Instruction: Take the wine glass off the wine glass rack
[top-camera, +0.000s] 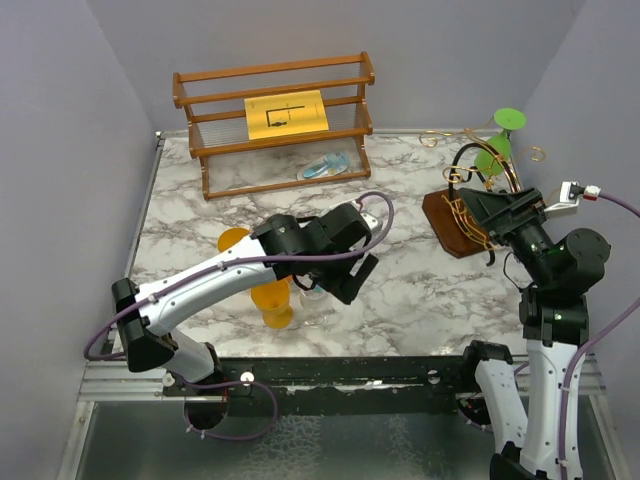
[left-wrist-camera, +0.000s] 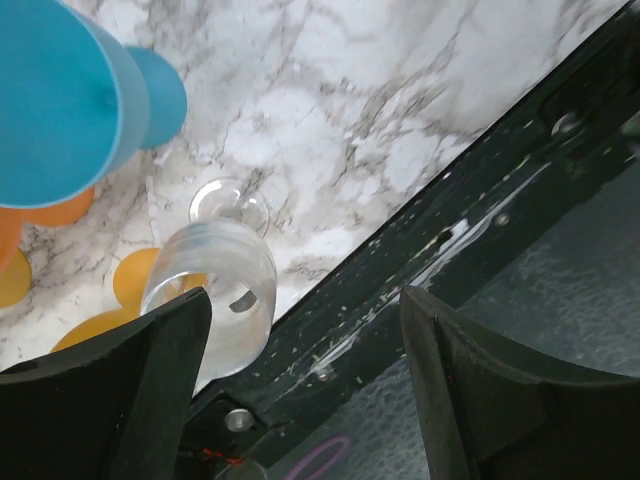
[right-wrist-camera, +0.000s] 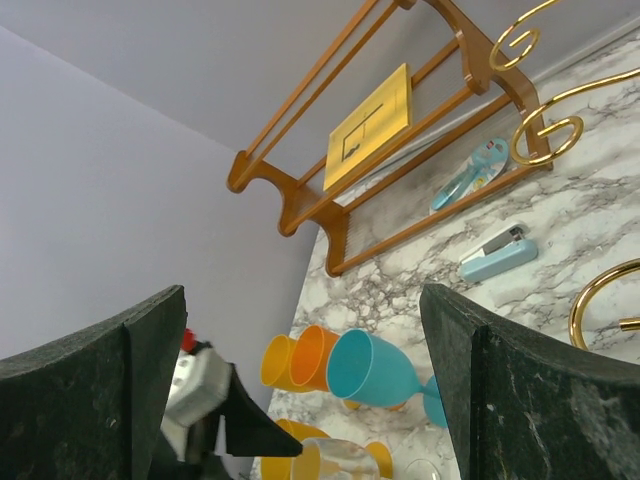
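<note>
A green wine glass (top-camera: 496, 150) hangs upside down on the wine glass rack, foot up at the far right. The rack has a dark-brown block base (top-camera: 447, 222) and curly gold wire arms (right-wrist-camera: 545, 135). My right gripper (top-camera: 478, 210) is open and empty over the rack's base, just on the near side of the green glass; in the right wrist view (right-wrist-camera: 300, 400) its fingers frame the table. My left gripper (top-camera: 350, 280) is open and empty at the table's middle; in the left wrist view (left-wrist-camera: 305, 390) a clear glass (left-wrist-camera: 215, 280) stands beside its left finger.
A blue glass (right-wrist-camera: 375, 370), an orange glass (top-camera: 270, 300) and a yellow glass (top-camera: 232, 240) stand near the left arm. A slatted wooden shelf (top-camera: 200, 150) with a yellow sheet stands at the back. A light-blue stapler (right-wrist-camera: 495, 255) lies before it. The black front rail (left-wrist-camera: 480, 200) borders the table.
</note>
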